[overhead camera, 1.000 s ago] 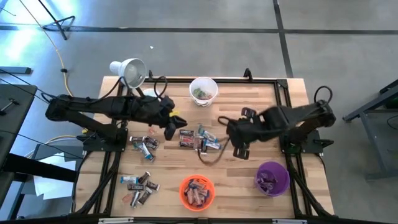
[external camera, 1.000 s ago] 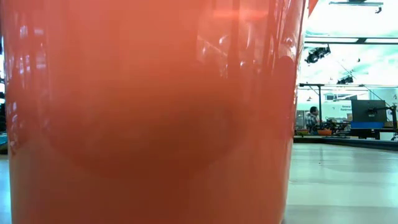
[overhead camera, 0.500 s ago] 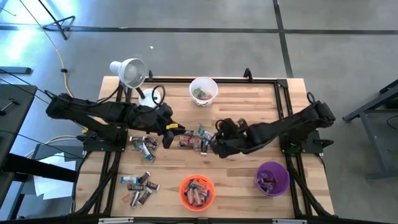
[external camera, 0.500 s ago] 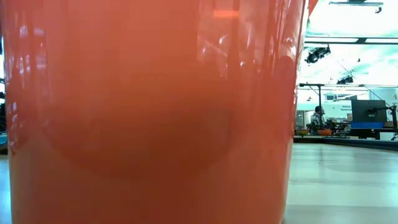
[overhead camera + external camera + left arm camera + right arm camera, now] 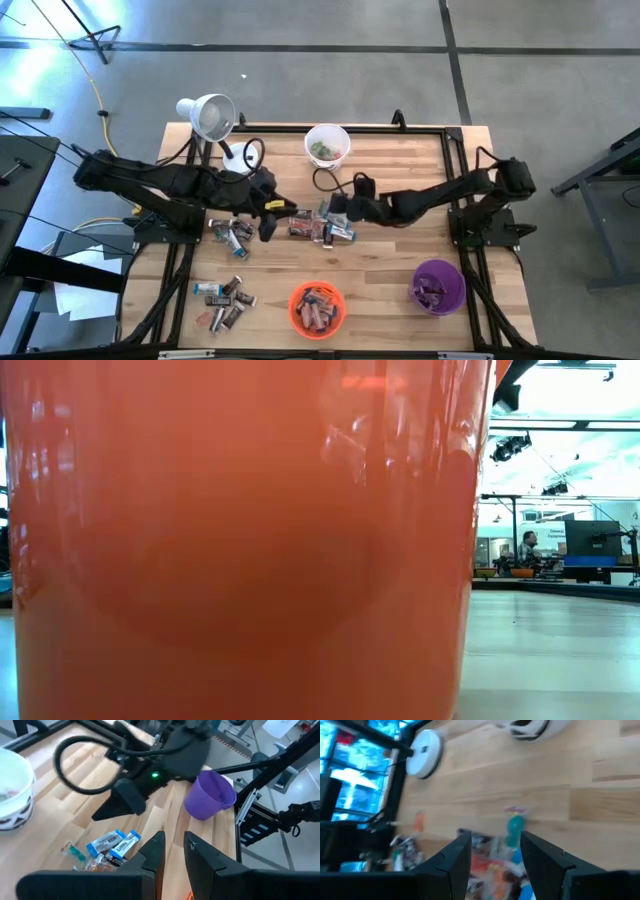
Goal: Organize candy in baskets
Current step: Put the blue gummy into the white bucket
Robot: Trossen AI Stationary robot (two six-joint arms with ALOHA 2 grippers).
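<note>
- Middle pile of candy [image 5: 318, 224] lies at table centre, between the white basket [image 5: 327, 146] at the far edge and the orange basket [image 5: 317, 307] at the near edge.
- Right gripper [image 5: 340, 212] is low over the right side of that pile, arm stretched in from the right. Its fingers [image 5: 454, 860] stand part open with nothing between them; wrappers show blurred just past the tips.
- Left gripper [image 5: 268, 226] sits just left of the same pile. Its fingers [image 5: 152, 854] leave only a narrow gap; I cannot tell whether anything is held.
- Two more candy groups lie left of the pile: one [image 5: 231, 234] near the left gripper, one [image 5: 224, 301] beside the orange basket.
- Orange basket holds candy; purple basket [image 5: 437, 285], near right, holds some too.
- Low view is filled by the orange basket's wall.
- Lamp [image 5: 207, 116] stands at the far left corner.
</note>
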